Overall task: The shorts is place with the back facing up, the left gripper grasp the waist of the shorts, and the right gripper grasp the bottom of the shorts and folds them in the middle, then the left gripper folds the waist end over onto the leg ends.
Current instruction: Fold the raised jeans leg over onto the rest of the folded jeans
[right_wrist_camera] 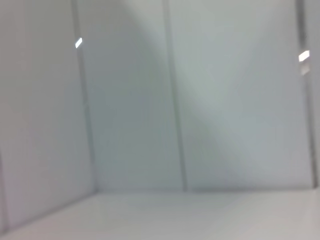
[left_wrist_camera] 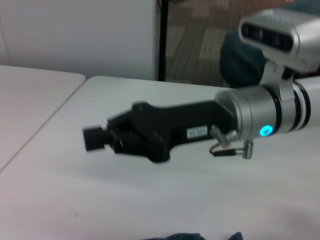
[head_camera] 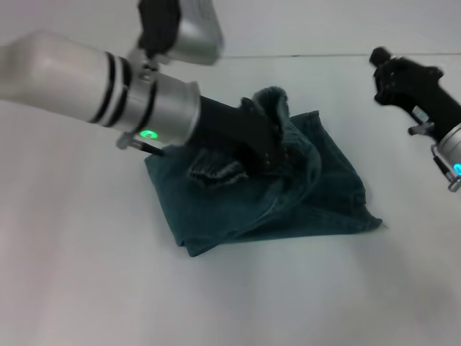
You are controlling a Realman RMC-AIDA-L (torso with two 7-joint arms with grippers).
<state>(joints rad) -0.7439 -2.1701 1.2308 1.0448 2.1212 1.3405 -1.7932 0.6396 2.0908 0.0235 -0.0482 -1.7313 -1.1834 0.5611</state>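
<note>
Shorts (head_camera: 288, 187) are lying mid-bench (head_camera: 86, 274) already halved, left claw (head_camera: 270, 148) pinching a raised fold and looking mid final waist-over-legs fold, right claw (head_camera: 382, 61) hanging well apart, empty, jaws closed, so flattening is remaining.

One pair of shorts (head_camera: 288, 187) lies on one white table (head_camera: 86, 274); two robot arms are in view, each with one gripper, the left gripper (head_camera: 270, 155) and the right gripper (head_camera: 382, 61)
</note>
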